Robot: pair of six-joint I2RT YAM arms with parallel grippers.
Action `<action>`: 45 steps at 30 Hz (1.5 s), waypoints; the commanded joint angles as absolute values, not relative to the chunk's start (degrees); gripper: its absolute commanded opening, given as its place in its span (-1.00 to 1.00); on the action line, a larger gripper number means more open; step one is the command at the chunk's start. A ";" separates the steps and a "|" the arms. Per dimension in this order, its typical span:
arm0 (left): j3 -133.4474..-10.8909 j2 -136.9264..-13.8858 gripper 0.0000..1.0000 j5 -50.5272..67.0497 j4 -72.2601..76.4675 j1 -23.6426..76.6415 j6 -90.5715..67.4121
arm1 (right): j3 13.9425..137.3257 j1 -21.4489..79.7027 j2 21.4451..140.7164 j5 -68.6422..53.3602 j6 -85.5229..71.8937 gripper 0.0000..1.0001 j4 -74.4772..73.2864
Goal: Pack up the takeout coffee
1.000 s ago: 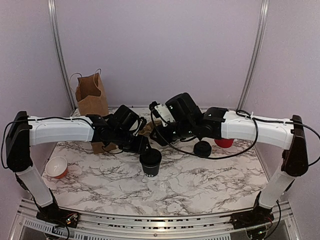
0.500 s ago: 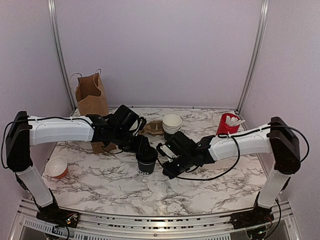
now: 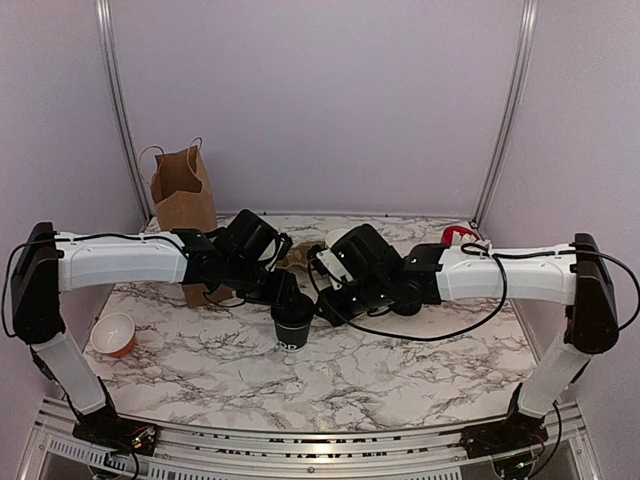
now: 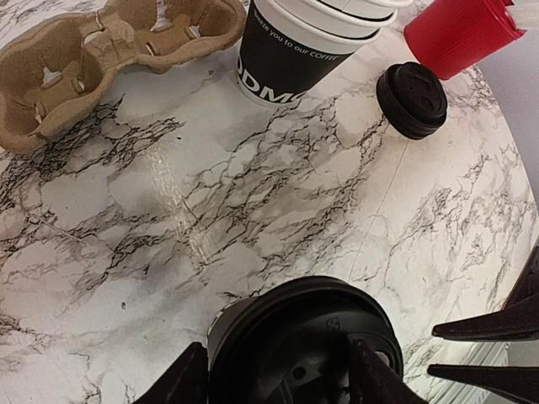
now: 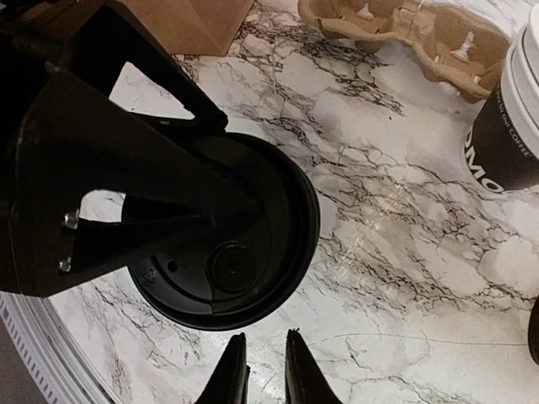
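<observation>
Only L wrist shows spare lid (image 4: pixel 412 99) clearly; left claw (image 4: pixel 280 379) grips takeout coffee (image 4: pixel 295 328).

On the stacked cups (image 4: pixel 295 59): small "…you to our COFFEE"; below, cut-off letters, perhaps "ODM".

Bag (image 3: pixel 183 190) back-left, takeout coffee (image 3: pixel 293 322) centre, cup stack (image 4: pixel 295 59) behind

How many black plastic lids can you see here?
2. One caps the takeout coffee in the left gripper; the other lid lies loose beside the red cup. Others may be hidden.
</observation>
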State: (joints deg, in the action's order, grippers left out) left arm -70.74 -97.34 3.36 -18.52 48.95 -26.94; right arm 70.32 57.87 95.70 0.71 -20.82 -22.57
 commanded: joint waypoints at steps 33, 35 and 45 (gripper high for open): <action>-53.87 -78.06 -0.55 6.12 -6.67 49.79 -32.70 | 85.44 58.45 105.56 0.10 -16.01 -0.50 -25.18; -47.30 -80.64 -0.56 8.32 0.31 50.54 -34.95 | 83.98 58.45 106.25 -0.66 -16.54 -0.51 -24.52; -47.25 -80.26 -0.54 1.50 -4.27 52.32 -32.22 | 82.52 58.44 107.39 -1.16 -16.79 -0.53 -25.15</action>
State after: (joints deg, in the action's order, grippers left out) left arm -42.48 -86.30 5.43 -3.49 52.80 -34.04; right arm 82.89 58.02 106.45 -0.47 -16.25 -23.79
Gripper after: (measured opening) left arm 0.224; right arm 0.238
